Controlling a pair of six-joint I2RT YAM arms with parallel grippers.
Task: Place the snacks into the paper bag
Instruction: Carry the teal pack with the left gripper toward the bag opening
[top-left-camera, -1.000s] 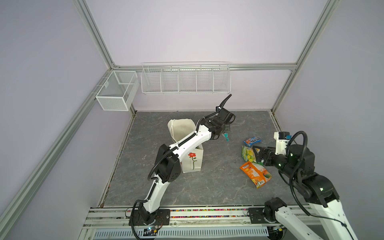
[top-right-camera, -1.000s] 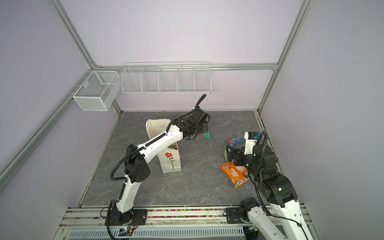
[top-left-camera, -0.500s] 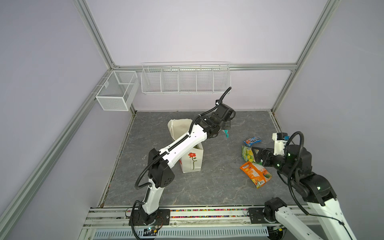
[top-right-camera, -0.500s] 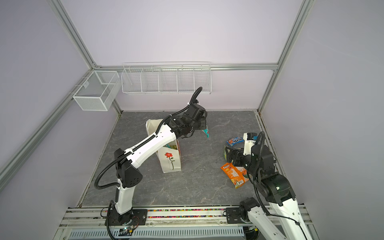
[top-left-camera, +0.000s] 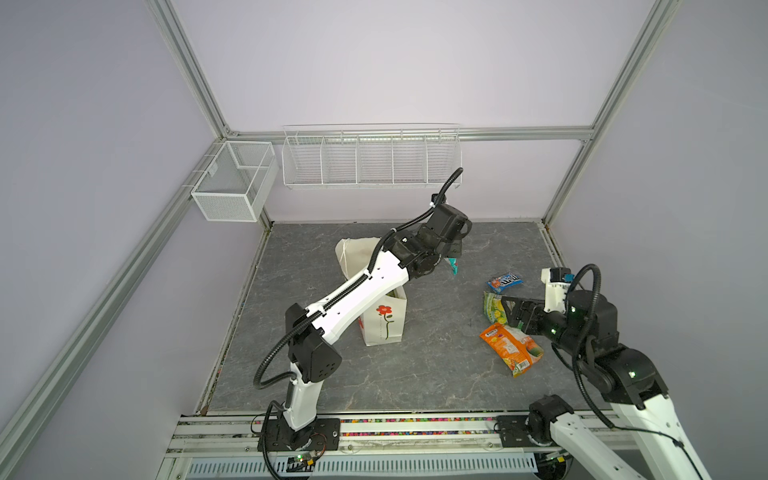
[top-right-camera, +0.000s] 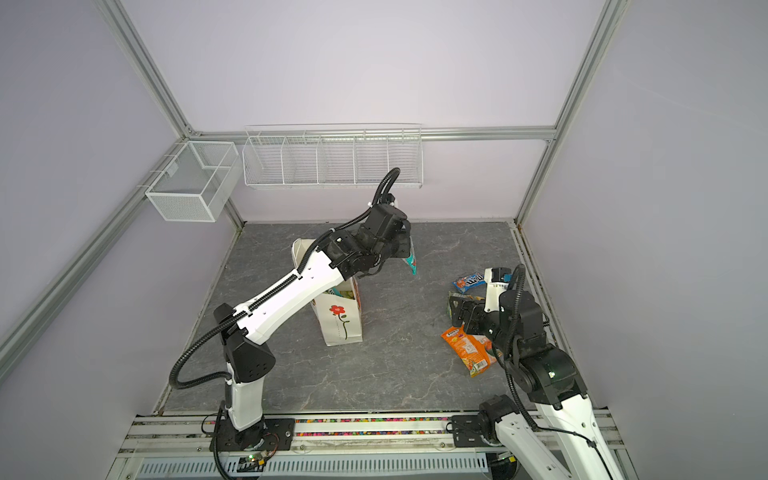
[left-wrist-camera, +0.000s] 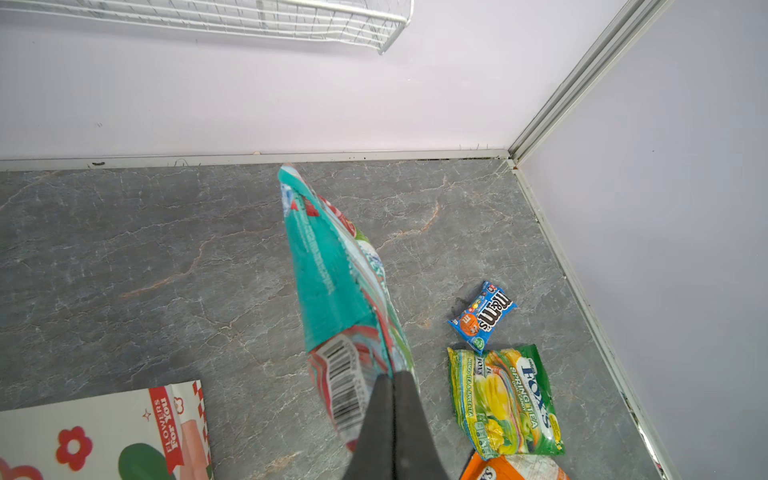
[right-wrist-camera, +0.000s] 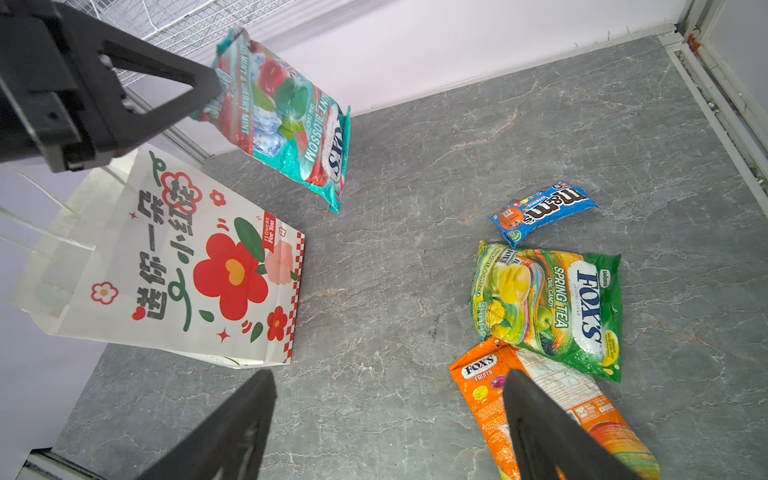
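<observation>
Teal snack packet (right-wrist-camera: 286, 120): held off the worktop, hanging down from one pinched edge, barcode side toward the left wrist camera (left-wrist-camera: 332, 282). In both top views it hangs to the right of the paper bag's open top, not over it (top-left-camera: 453, 266) (top-right-camera: 410, 262).

Left gripper (left-wrist-camera: 392, 376): fingers pressed together on the packet's upper edge, seen side-on from the right wrist (right-wrist-camera: 210, 89). Left arm reaches across above the bag.

Paper bag (right-wrist-camera: 187, 266): upright on the worktop, mouth open, cream with red flowers and a "Flowers for you" tag, cord handles on the far side. Near mid-worktop in both top views (top-left-camera: 384, 320) (top-right-camera: 340, 320). Something greenish shows inside the mouth; the arm hides too much to name it.

Other snacks, lying flat in a group at the right, well apart from the bag:
- blue M&M's packet (right-wrist-camera: 544, 210), farthest back
- green-yellow FOX'S packet (right-wrist-camera: 552, 307), just beside it
- orange FOX'S packet (right-wrist-camera: 540, 399), its corner tucked against the green one

Right gripper (right-wrist-camera: 390, 376): fingers spread wide, nothing between them. One finger (right-wrist-camera: 540, 415) overlaps the orange packet in view; contact cannot be told. In a top view it sits low by the green-yellow packet (top-left-camera: 513, 311).

Worktop (top-left-camera: 436, 365): grey stone pattern. Two white wire baskets (top-left-camera: 370, 160) on the walls behind
</observation>
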